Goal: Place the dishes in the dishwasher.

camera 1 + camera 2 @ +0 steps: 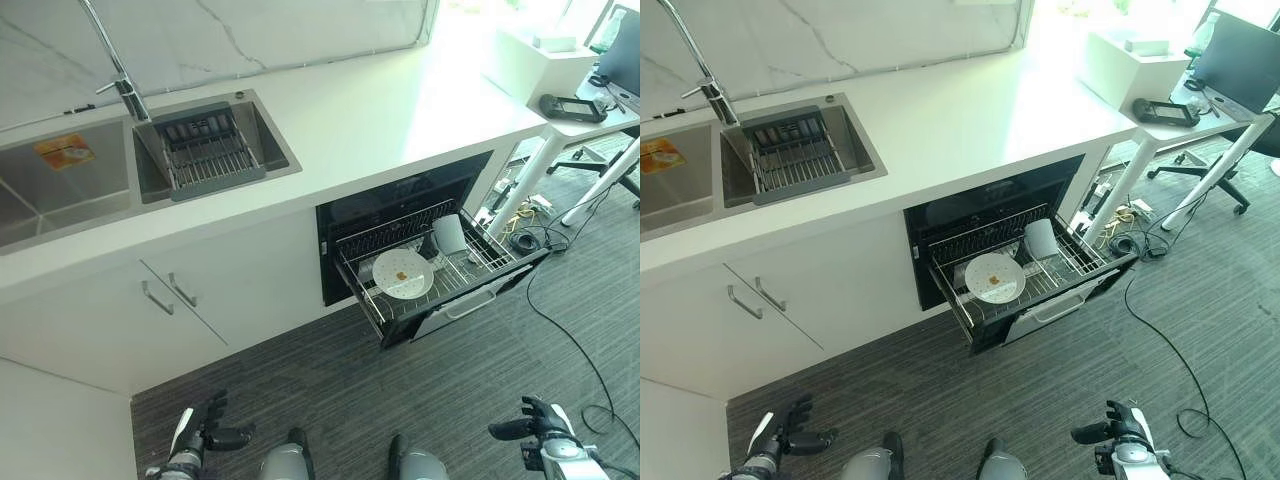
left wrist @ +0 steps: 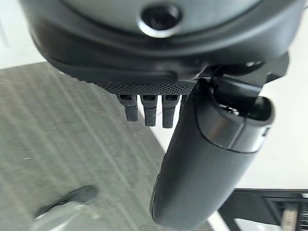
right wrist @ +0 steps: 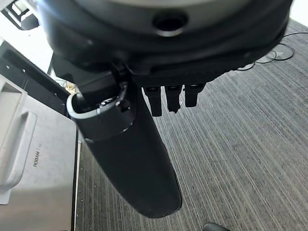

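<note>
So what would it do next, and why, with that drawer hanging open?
Probably step toward the dishwasher rack and push it shut. A plate and a white cup already sit in the pulled-out rack, no dishes show on the counter, and both the left hand and right hand hang low, open and holding nothing. Whether the sink basket still holds dishes is unclear.

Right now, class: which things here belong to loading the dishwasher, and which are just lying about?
Belong to the job:
plate
cup
dishwasher rack
left hand
right hand

Just lying about:
sink drainer
tap
office chair
</note>
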Available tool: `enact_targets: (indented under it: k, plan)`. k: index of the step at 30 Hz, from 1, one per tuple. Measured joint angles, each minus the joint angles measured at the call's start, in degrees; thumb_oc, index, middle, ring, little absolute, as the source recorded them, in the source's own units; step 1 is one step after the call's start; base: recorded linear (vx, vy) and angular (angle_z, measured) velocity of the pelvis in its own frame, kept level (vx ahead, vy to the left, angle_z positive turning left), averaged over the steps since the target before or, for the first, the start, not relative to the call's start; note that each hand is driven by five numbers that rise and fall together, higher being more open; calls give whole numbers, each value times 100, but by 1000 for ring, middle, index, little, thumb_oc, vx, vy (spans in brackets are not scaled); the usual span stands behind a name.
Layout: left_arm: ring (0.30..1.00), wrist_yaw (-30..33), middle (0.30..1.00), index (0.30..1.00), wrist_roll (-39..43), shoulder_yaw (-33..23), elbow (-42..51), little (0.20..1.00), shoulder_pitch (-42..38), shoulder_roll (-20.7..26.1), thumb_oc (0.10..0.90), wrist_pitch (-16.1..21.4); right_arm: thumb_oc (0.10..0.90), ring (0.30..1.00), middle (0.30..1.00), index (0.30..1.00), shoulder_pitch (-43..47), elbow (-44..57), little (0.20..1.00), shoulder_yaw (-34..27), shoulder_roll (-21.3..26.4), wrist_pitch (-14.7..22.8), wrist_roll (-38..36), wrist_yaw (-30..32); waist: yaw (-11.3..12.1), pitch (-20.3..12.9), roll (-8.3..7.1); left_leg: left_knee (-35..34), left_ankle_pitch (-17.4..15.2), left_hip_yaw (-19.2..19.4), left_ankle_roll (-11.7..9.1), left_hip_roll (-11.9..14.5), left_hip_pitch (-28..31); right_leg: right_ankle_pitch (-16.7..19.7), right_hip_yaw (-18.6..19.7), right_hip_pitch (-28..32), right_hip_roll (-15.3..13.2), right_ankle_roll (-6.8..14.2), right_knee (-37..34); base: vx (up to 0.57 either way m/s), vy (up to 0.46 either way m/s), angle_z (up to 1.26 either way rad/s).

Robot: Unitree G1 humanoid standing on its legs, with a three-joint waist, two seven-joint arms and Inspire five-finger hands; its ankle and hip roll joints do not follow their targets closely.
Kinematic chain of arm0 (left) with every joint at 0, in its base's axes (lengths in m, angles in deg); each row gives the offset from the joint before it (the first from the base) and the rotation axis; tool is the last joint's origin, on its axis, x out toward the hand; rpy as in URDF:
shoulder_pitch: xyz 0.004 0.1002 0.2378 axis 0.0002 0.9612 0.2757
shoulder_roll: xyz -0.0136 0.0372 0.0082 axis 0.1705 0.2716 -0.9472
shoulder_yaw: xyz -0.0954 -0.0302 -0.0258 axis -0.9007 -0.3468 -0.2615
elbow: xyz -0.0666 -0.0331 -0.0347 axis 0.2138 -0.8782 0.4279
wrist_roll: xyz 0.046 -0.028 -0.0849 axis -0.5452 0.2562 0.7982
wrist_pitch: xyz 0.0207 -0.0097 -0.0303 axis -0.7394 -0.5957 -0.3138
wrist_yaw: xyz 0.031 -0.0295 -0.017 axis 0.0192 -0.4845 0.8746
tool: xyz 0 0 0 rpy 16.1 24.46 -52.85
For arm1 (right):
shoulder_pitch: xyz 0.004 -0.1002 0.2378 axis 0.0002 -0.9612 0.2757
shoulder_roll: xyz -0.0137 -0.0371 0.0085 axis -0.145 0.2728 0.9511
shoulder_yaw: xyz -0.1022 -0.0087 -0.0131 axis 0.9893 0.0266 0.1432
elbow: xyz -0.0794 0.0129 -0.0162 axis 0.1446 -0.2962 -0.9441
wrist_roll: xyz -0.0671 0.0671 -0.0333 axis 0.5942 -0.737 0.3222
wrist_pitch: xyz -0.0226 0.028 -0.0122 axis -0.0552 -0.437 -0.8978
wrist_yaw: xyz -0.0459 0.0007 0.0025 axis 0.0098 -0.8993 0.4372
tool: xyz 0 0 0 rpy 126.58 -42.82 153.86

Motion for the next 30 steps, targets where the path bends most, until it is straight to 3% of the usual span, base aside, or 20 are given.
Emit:
enact_targets:
  k: [3,8,15,18,21,25,30]
  plan:
    - [900,-4,900,900,0,204,-193,900,-44,8,800,-1,800,900,900,900,611,-1001,900,15,1,77,-143,-40,270,14,13,-82,62,-110,-3,-14,-14,-23,-127,34,0,-25,-12,52,-53,18]
    - [900,-6,900,900,0,284,-394,900,-80,26,800,3,800,900,900,900,1196,-1627,900,11,83,227,-144,-106,501,96,129,-208,170,-244,-3,-85,-24,-67,-311,94,-56,-13,-17,16,-24,23]
    - [900,1,900,900,62,711,-5,900,-326,214,800,-9,800,900,900,900,2181,-2241,900,9,518,160,-411,-264,815,531,583,-367,436,-550,33,-330,-198,-70,-686,75,-248,7,114,-33,-7,31]
    - [900,11,900,900,84,852,447,900,-393,303,800,-120,800,900,900,900,2435,-2460,900,-11,880,116,-476,-284,927,753,857,-477,518,-737,72,-453,-312,-72,-894,26,-354,9,148,-86,25,37]
    - [900,6,900,900,283,958,747,900,-363,464,800,-222,800,900,900,900,2969,-2711,900,-7,1205,-43,-594,-370,931,937,1089,-575,657,-763,100,-525,-555,-50,-1026,-195,-463,29,212,-68,78,24]
    - [900,7,900,900,455,1081,753,900,-425,466,800,-246,800,900,900,900,3548,-2945,900,-8,1595,-439,-597,-472,973,1056,1289,-595,716,-748,166,-685,-593,-34,-1029,-238,-628,93,262,-32,64,12]
    - [900,14,900,900,520,1102,998,900,-449,517,800,-247,800,900,900,900,3957,-3164,900,10,1910,-932,-595,-535,1066,1074,1280,-664,757,-753,258,-841,-680,44,-1044,-274,-751,191,133,-14,67,6]
